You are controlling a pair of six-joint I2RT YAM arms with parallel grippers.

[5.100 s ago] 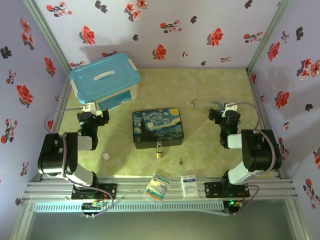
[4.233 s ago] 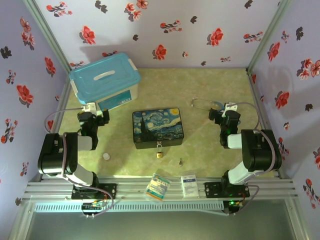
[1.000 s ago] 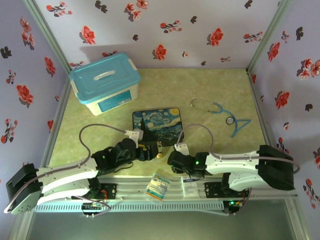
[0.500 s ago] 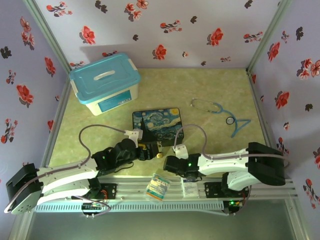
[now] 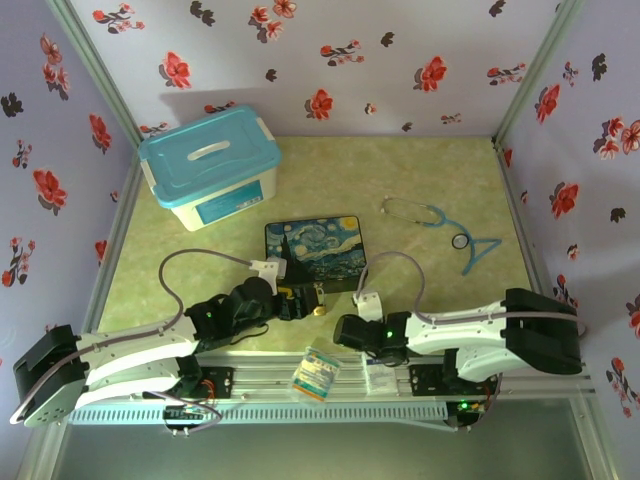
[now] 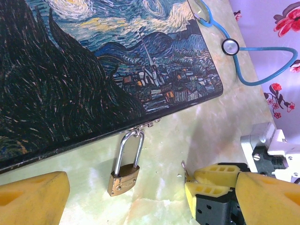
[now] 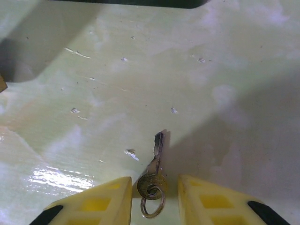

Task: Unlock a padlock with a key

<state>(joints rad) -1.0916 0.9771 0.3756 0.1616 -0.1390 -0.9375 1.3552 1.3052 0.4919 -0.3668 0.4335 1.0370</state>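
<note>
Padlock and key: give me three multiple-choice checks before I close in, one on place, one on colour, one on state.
1. The key lies: A on the blue bin; B on the table between the right gripper's fingers; C beside the stethoscope.
2. The padlock's body is: A brass-gold; B red; C black.
3. Its shackle is: A missing; B swung open; C closed through the painted box's clasp.
B, it lies flat between the yellow fingers; A, the body gleams brass-gold; C, both legs enter the body.

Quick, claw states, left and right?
Left claw: open, padlock seen between its fingers, untouched.
Right claw: open, straddling the key, not closed on it.
</note>
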